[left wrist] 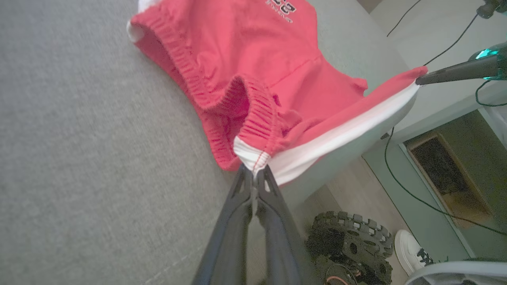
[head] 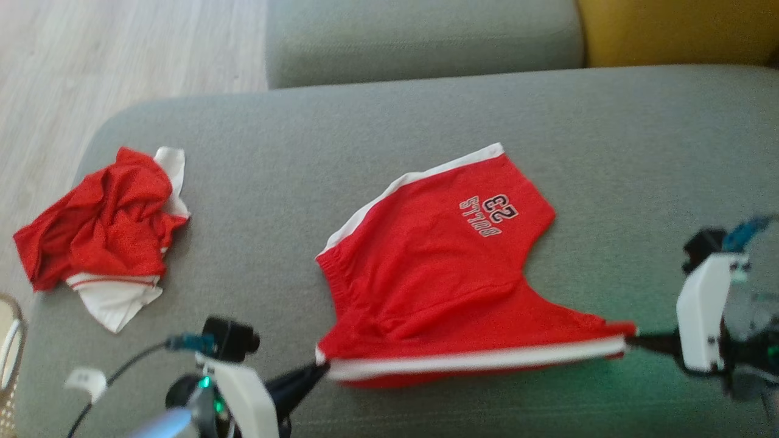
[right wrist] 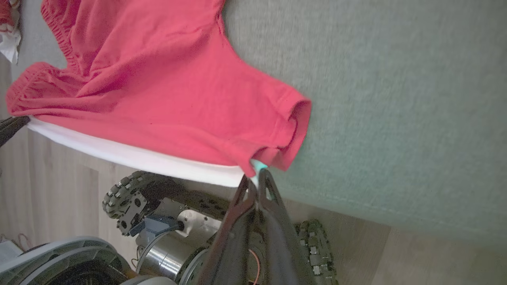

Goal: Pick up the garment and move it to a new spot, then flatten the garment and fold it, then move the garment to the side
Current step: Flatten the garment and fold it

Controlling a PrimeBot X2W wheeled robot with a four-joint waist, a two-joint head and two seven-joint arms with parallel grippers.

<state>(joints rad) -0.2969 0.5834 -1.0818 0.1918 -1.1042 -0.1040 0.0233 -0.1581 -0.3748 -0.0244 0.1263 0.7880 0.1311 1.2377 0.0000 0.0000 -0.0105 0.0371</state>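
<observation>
Left gripper (head: 322, 366): nearest the head camera, at the lower left; two long dark fingers pressed together on the white-banded corner of the waistband (head: 333, 280), pinching the shorts (head: 438, 274); same pinch plain in the left wrist view (left wrist: 253, 171).
Right gripper (head: 633, 340): low at the right, slim dark fingers clamped on the hem corner of the near leg; closed on the shorts in the right wrist view (right wrist: 255, 180) as well.
Shorts, material: red knit jersey cloth, soft and lightly creased; gathered, ribbed elastic at the waistband; broad white side stripe (head: 481, 360); stitched "BULLS 23" print (head: 490, 216) on the far leg (upside down from the head camera).
Shorts, place: on the grey sofa seat (head: 608, 152), toward its near edge, between the two grippers.
Shorts, heading: long axis left to right along the seat's front edge; waistband toward the left, leg hems toward the right; striped near edge drawn into a taut straight line between the fingertips; far leg angled away and to the right.
Sofa seat: flat, finely woven grey fabric with a rounded corner.
Second garment (head: 103, 231): crumpled red-and-white heap, well apart at the seat's left end.
Cushion (head: 669, 30): mustard yellow, at the far right corner.
Floor (head: 91, 61): pale wood planks.
</observation>
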